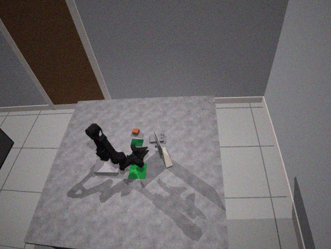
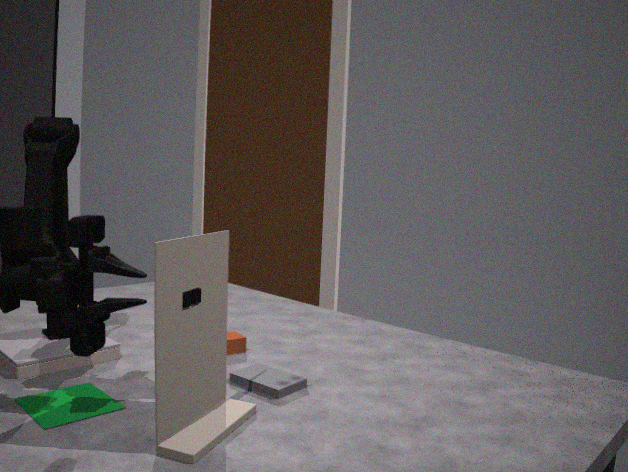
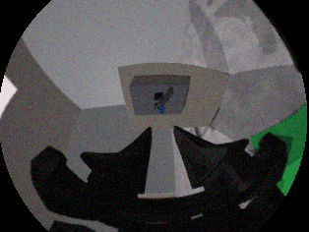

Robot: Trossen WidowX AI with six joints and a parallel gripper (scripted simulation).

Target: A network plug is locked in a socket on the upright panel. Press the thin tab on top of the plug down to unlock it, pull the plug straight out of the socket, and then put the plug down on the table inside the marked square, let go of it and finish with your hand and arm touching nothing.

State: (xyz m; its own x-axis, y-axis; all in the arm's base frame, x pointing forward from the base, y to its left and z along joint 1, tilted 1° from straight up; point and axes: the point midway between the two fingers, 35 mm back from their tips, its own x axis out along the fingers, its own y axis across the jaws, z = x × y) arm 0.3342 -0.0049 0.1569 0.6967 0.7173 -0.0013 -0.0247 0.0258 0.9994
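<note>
The upright cream panel (image 1: 167,158) (image 2: 190,355) (image 3: 209,90) stands on its foot, with a grey socket housing (image 3: 143,100) on its arm-facing side. A small blue plug (image 1: 155,146) (image 3: 160,109) sits at that housing; its tab is too small to make out. My gripper (image 1: 147,150) (image 2: 146,288) (image 3: 162,129) is partly open and empty, pointing at the panel from a short distance, with its fingertips short of the plug. A large green square (image 1: 137,173) (image 2: 55,418) (image 3: 295,147) lies on the table below and beside the gripper.
A smaller green patch (image 1: 137,141) lies farther back on the table. An orange block (image 1: 135,131) (image 2: 236,343) is behind it. A low grey block (image 1: 152,138) (image 2: 269,380) lies near the panel. A pale slab (image 1: 107,172) (image 2: 50,356) is under the arm.
</note>
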